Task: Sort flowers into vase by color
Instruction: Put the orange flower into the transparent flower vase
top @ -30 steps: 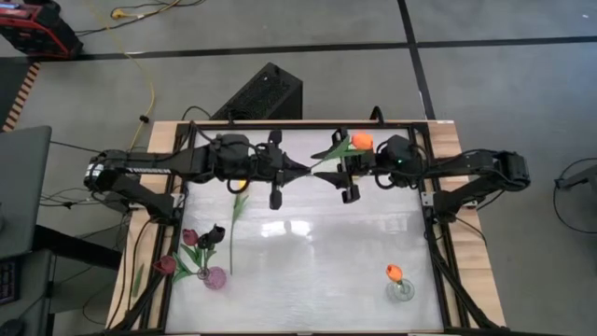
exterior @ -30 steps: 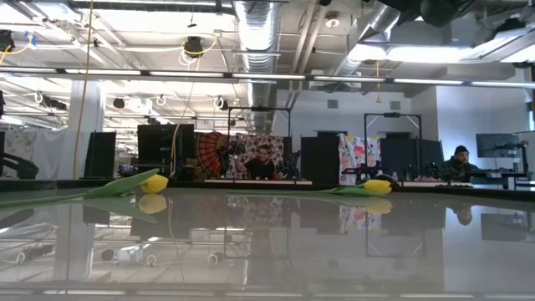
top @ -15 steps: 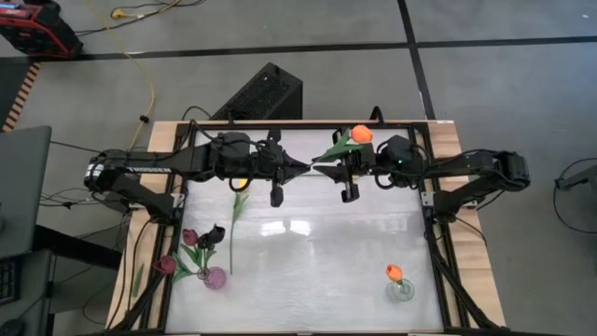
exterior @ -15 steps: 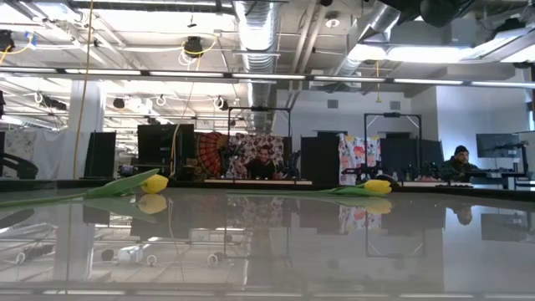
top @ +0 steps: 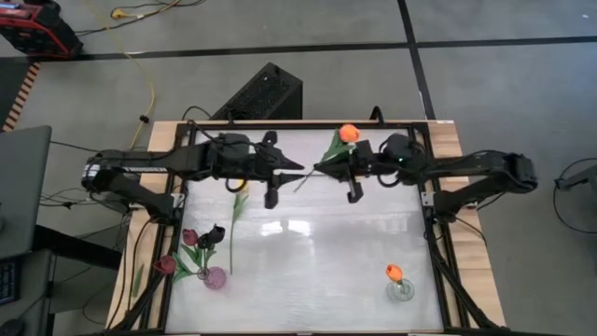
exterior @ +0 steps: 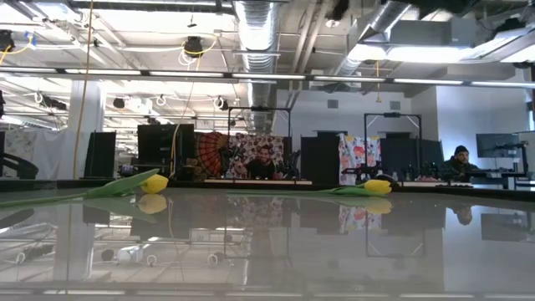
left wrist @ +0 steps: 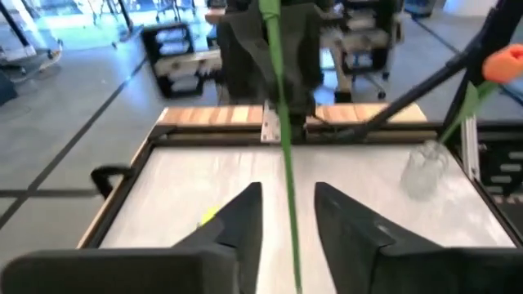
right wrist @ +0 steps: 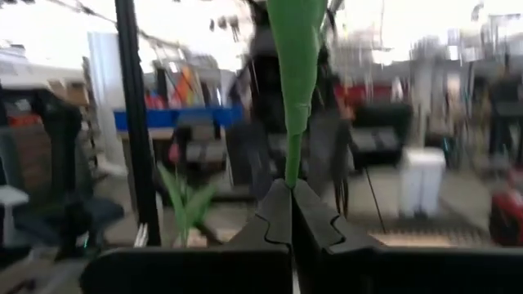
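An orange tulip (top: 349, 133) with a green leaf (top: 333, 149) hangs in the air above the table's far middle, between my two arms. My right gripper (top: 322, 169) is shut on its stem. My left gripper (left wrist: 288, 192) faces it from the table's left and is open. Its two fingers stand on either side of the stem (left wrist: 286, 163), apart from it. A clear vase (top: 402, 290) at the near right holds one orange tulip (top: 394, 273). A pink vase (top: 215, 277) at the near left holds dark maroon tulips (top: 189, 237). My right gripper pinches the green stem (right wrist: 290, 173) between its two shut fingers, just under the leaf (right wrist: 294, 57). The fingers come about level from the table's right. The tulip is lifted clear of the table, with its head toward the far edge and its lower stem end (top: 298, 187) slanting toward the near side.
A yellow tulip (top: 239, 205) lies on the table under my left arm, its head (left wrist: 208, 214) showing in the high view. The low view shows two yellow tulips (exterior: 155, 184) (exterior: 378, 186) lying flat. The middle and near middle of the white tabletop (top: 308, 261) are bare.
The orange tulip has tipped. Its head has swung toward the table's far edge and left, and its lower stem end now slants out toward the near side below my left gripper. My right wrist has turned a little. The tulips on the table have kept still.
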Robot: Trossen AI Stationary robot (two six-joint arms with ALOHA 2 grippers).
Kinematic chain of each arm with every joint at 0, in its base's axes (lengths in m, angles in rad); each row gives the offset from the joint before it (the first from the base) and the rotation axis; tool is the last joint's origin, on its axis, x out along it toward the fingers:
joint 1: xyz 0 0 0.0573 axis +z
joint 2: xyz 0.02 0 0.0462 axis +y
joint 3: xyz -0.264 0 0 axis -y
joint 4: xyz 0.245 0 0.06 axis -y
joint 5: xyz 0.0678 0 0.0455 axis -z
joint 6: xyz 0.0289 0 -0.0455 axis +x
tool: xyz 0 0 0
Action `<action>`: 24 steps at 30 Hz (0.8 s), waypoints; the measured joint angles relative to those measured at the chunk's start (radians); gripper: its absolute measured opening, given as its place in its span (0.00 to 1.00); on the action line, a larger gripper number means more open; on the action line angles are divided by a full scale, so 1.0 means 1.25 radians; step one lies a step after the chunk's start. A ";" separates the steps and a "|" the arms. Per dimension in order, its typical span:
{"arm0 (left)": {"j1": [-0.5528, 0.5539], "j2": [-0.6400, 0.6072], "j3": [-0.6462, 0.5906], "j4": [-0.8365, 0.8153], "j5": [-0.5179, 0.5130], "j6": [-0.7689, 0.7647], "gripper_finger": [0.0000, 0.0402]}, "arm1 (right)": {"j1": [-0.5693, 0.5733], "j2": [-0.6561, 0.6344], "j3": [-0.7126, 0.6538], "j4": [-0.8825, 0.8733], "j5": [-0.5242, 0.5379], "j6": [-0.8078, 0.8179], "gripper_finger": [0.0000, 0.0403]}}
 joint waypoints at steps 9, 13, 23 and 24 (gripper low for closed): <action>0.000 -0.129 0.001 -0.259 -0.088 -0.007 0.34 | -0.004 -0.253 0.000 -0.508 0.063 0.113 0.06; -0.006 -0.170 -0.021 -0.244 -0.106 0.011 0.34 | 0.051 -0.336 0.000 -0.673 0.124 0.194 0.06; -0.018 -0.410 -0.411 0.135 -0.261 0.036 0.33 | 0.285 -0.474 0.000 -0.963 0.272 0.395 0.05; -0.016 -0.429 -0.440 0.149 -0.262 0.022 0.33 | 0.314 -0.475 0.000 -0.992 0.294 0.429 0.05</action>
